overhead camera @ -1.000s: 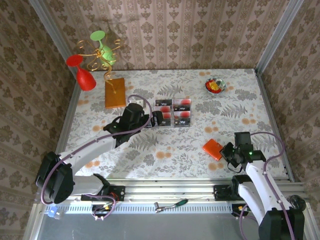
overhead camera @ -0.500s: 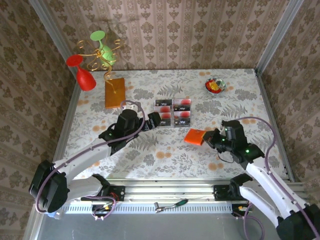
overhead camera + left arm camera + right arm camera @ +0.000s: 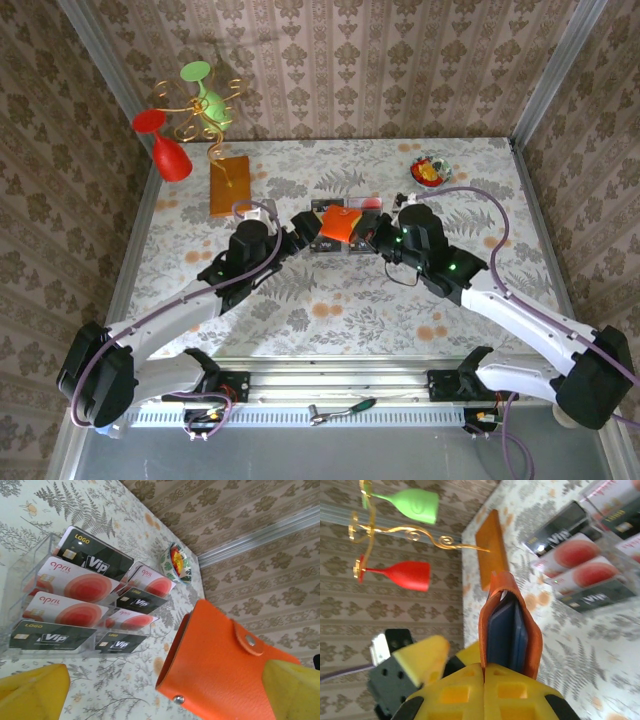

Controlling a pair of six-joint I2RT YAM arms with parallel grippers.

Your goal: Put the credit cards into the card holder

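The card holder [image 3: 338, 224] is an orange snap wallet with a grey-blue inside [image 3: 506, 630]. My right gripper [image 3: 484, 676] is shut on its lower edge and holds it up edge-on over the table. The credit cards [image 3: 80, 587], red-and-white and black ones, sit in a clear tiered rack [image 3: 366, 208] just behind it. My left gripper [image 3: 162, 695] stands open at the holder's left, its yellow fingers [image 3: 32, 694] wide apart, and the holder's snap face [image 3: 225, 665] reaches in between them. From above, the left gripper [image 3: 303, 236] and right gripper [image 3: 368, 232] face each other.
An orange-brown block [image 3: 229, 185] with a gold wire stand bearing a red glass [image 3: 165, 150] and a green glass [image 3: 205, 90] stands at the back left. A small patterned bowl [image 3: 430, 172] sits at the back right. Wallpapered walls enclose the table.
My right arm has lifted the card holder from the table's front right and carried it left and back to the card rack. The left gripper has shifted slightly and stays open.
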